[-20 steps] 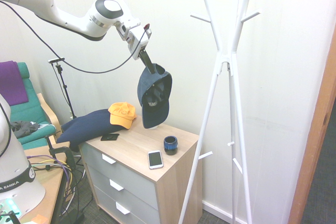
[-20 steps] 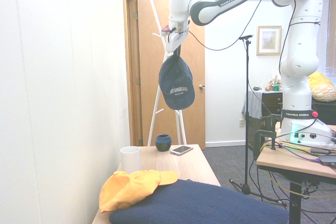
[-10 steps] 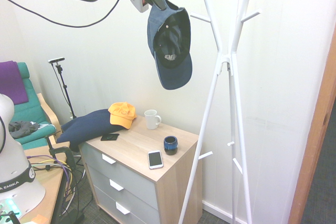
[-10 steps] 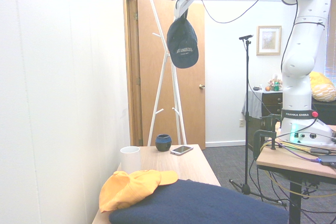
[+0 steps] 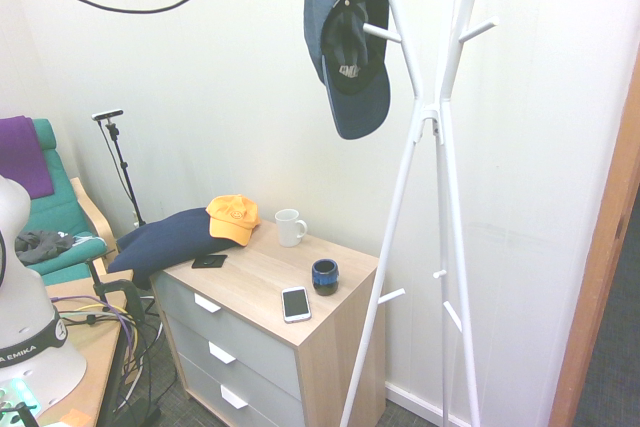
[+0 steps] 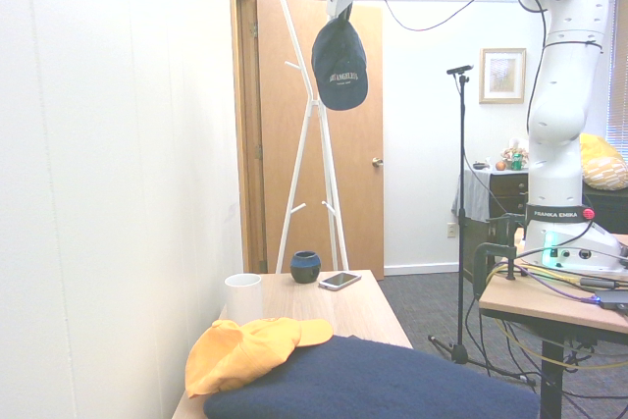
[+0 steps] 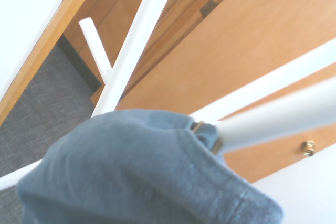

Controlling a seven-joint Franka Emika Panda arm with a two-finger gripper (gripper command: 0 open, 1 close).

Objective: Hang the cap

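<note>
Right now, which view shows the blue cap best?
The second exterior view: blue cap unobstructed, logo readable, hanging from the gripper. The first exterior view has a peg across it; the wrist view crops it.

— How's the light around the chest of drawers point(image 5: 270, 282)?
— Bright and even; the wall point(image 5: 220, 87) behind it looks washed out, and shadows are faint.
— And sharpness?
— Both exterior views look slightly grainy. The wrist view is hazy, its cap point(image 7: 131, 166) softly blurred.
</note>
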